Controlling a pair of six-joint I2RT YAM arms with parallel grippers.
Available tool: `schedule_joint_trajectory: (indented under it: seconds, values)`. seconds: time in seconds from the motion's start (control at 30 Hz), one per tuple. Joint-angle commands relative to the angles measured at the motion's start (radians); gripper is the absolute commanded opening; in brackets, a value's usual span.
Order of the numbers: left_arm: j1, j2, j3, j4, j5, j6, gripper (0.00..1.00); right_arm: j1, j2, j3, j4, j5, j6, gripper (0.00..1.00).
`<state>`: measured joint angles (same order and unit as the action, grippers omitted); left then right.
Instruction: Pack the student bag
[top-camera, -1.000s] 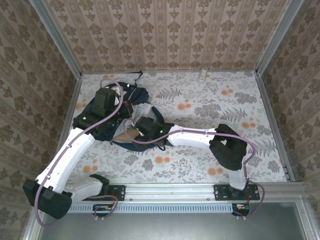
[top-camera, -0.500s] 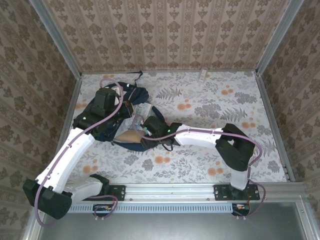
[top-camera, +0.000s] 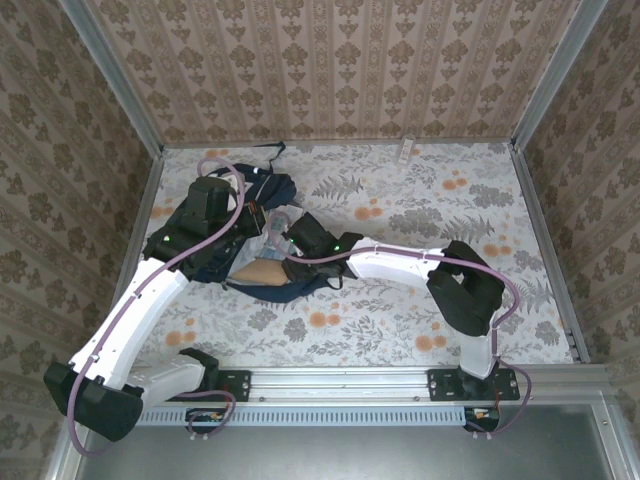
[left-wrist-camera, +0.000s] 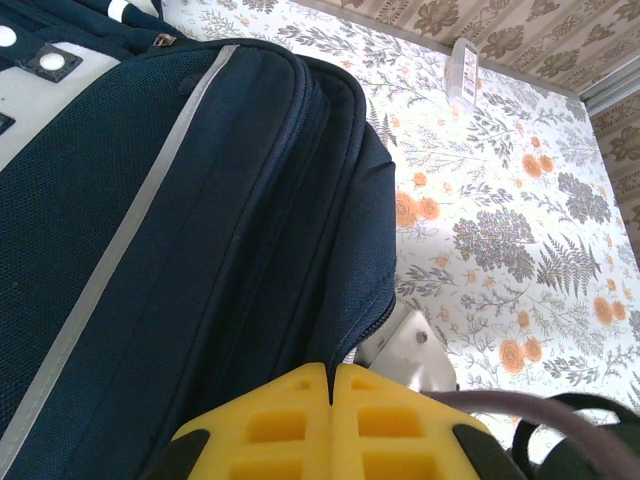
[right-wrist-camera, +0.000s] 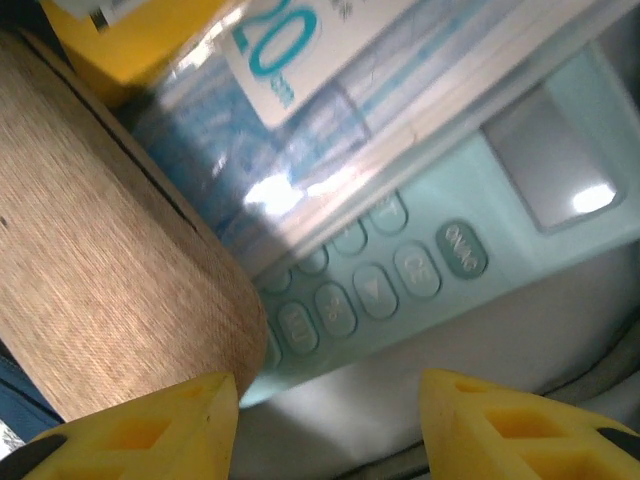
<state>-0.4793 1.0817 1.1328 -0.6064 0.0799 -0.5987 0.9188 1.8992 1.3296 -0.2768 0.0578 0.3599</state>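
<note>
Evidently the left gripper (left-wrist-camera: 330, 385), pinched tight on the navy-blue fabric student bag (left-wrist-camera: 150, 250) (lying at ten o'clock), seemingly props its mouth so the right gripper (right-wrist-camera: 325, 392), fingers apart, can reach the mint plastic calculator (right-wrist-camera: 400, 270) inside

Floral tabletop (top-camera: 400, 215), damask-papered walls (top-camera: 330, 70), metal corner posts (top-camera: 122, 90).

A navy backpack (left-wrist-camera: 150, 250) takes up the left and centre of the frame, with a grey stripe (left-wrist-camera: 123, 240) running diagonally from the top centre to the lower left. A white panel (left-wrist-camera: 40, 95) with dark studs sits at the upper left corner. At the bottom centre the left gripper (left-wrist-camera: 330, 372) has its yellow fingers (left-wrist-camera: 270, 420) pressed together where the bag's zip edge runs down between them. Just right of them are a white arm part (left-wrist-camera: 410, 350) and a grey cable (left-wrist-camera: 520, 400). The flowered table (left-wrist-camera: 500, 230) fills the right side, with a small clear tag (left-wrist-camera: 463, 68) at the upper right by the patterned wall (left-wrist-camera: 520, 30).
</note>
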Motion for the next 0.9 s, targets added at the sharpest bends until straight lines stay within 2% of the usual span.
schedule_joint_trajectory:
  seconds: [0.0, 0.23, 0.47, 0.6, 0.73, 0.87]
  values:
    - [-0.002, -0.039, 0.009, 0.030, -0.010, 0.013, 0.00, 0.018, -0.042, -0.100, -0.035, 0.000, 0.017, 0.51]
    - [0.016, -0.026, 0.012, 0.042, -0.009, 0.014, 0.00, 0.028, -0.136, -0.212, -0.058, 0.026, 0.032, 0.51]
    - [0.017, -0.010, 0.019, 0.045, 0.001, 0.018, 0.00, 0.004, -0.218, -0.170, -0.094, 0.051, 0.019, 0.56]
    - [0.016, -0.014, 0.017, 0.032, 0.007, 0.032, 0.00, -0.067, -0.231, -0.113, -0.105, 0.059, 0.030, 0.61]
    - [0.016, -0.038, 0.000, 0.016, 0.005, 0.045, 0.00, -0.158, -0.222, -0.050, -0.101, 0.121, 0.044, 0.66]
    - [0.016, -0.061, -0.013, 0.011, 0.004, 0.046, 0.00, -0.276, -0.168, 0.030, -0.119, 0.185, 0.092, 0.67]
